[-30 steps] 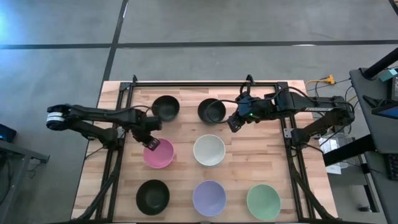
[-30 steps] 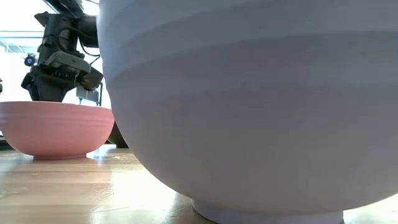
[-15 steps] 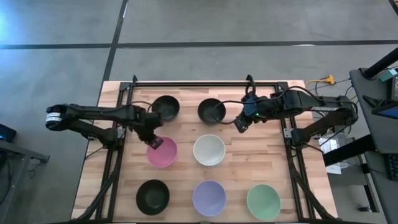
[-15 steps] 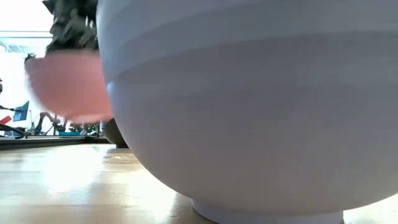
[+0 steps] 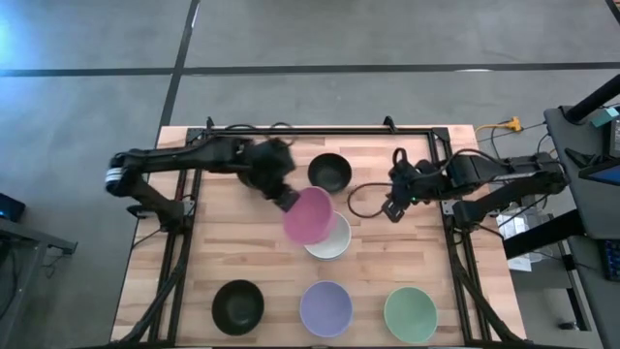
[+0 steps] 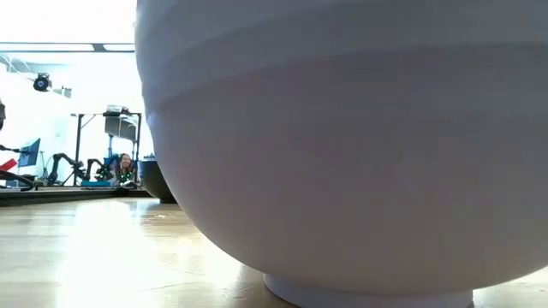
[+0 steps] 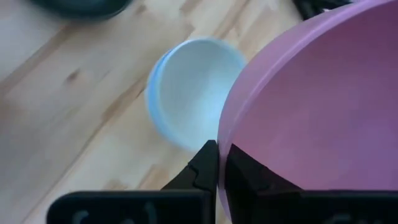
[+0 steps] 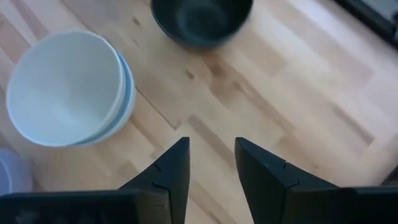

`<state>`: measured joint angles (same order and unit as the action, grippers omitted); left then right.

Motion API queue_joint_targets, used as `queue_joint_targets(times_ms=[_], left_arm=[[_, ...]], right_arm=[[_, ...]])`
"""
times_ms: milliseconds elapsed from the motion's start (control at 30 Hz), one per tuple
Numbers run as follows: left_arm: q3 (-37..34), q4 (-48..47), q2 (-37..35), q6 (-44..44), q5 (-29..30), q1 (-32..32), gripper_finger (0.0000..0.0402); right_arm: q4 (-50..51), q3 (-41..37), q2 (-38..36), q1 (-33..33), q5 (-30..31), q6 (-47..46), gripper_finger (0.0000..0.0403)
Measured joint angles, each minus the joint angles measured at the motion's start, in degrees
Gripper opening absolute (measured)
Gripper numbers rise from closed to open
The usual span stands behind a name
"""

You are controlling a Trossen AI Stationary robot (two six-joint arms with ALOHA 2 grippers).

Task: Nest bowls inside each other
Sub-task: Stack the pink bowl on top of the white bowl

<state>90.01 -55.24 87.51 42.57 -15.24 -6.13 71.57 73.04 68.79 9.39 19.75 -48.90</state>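
The left hand [image 7: 217, 163] is pinching the rim of the pink bowl [image 5: 308, 214], one finger inside and one outside, and carrying it clear of the tabletop [image 5: 407, 257] at the centre, tilted and partly over the white bowl [image 5: 334, 243]. That white bowl is sitting in a blue one [image 8: 128, 87], so the pink bowl is probably going on top. The right hand [image 8: 211, 163], fingers spread and holding nothing, is moving toward the right edge, out of the way. Three other bowls, black [image 5: 237, 305], lavender [image 5: 325, 308] and green [image 5: 411, 314], are lining the near edge.
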Motion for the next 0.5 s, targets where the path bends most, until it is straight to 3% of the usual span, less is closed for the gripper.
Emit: queue_joint_targets(times_ms=[333, 500], left_arm=[[27.12, -16.28, 23.75, -5.83, -1.65, 0.32, 0.0000], [34.60, -20.78, 30.79, -6.02, -0.77, 0.72, 0.0000]], right_arm=[[-3.49, -9.45, -9.07, 8.86, 0.15, -9.80, 0.0117], [-3.54, -11.45, -13.90, 12.21, 3.36, -12.65, 0.0118]])
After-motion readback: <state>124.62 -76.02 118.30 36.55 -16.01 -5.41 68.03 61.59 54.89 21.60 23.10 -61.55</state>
